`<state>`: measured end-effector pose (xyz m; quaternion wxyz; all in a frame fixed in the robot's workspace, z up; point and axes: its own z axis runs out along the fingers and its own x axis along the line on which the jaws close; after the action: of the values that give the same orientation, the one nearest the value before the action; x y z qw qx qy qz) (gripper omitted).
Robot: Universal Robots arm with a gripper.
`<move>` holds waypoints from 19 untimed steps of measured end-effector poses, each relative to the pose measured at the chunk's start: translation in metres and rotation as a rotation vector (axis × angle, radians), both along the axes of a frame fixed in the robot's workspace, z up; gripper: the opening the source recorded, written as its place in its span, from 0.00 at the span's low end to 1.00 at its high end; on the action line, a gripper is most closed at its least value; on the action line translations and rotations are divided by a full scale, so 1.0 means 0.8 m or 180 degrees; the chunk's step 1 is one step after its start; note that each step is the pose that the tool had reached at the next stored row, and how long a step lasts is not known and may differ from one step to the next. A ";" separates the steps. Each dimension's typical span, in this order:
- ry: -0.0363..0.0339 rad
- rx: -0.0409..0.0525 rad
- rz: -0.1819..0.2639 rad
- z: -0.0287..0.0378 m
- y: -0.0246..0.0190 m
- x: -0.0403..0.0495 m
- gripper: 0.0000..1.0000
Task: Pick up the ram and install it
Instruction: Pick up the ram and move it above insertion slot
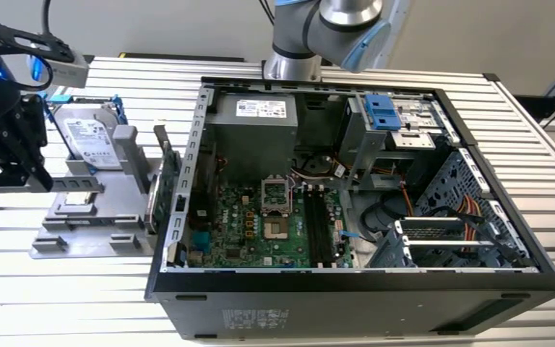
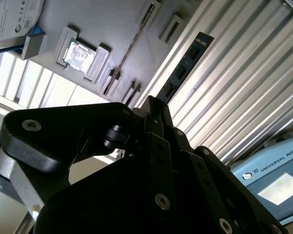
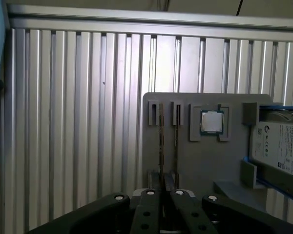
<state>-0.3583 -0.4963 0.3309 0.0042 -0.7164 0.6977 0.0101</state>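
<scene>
One ram sticking out of closed gripper, near tray, above bench. Looking light, stiff, fragile; gripping bare board edges, avoiding chips, seems safest imo.

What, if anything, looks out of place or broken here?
Nothing looks damaged or spilled. The computer case lies open on its side, and the hard drive and processor chip sit slotted in a gray holder beside it. The gripper appears to hold the ram, out of the holder.
</scene>
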 end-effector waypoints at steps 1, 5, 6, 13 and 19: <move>0.0000 0.0000 0.0000 0.0011 0.0000 0.000 0.00; 0.0000 0.0000 0.0000 0.0058 0.0000 0.000 0.00; 0.0000 0.0000 0.0000 0.0070 0.0000 0.000 0.00; 0.0000 0.0000 0.0000 0.0153 -0.0001 0.000 0.00; -0.0004 0.0001 -0.0001 0.0210 0.0001 0.000 0.00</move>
<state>-0.3584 -0.4963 0.3478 0.0047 -0.7163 0.6977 0.0098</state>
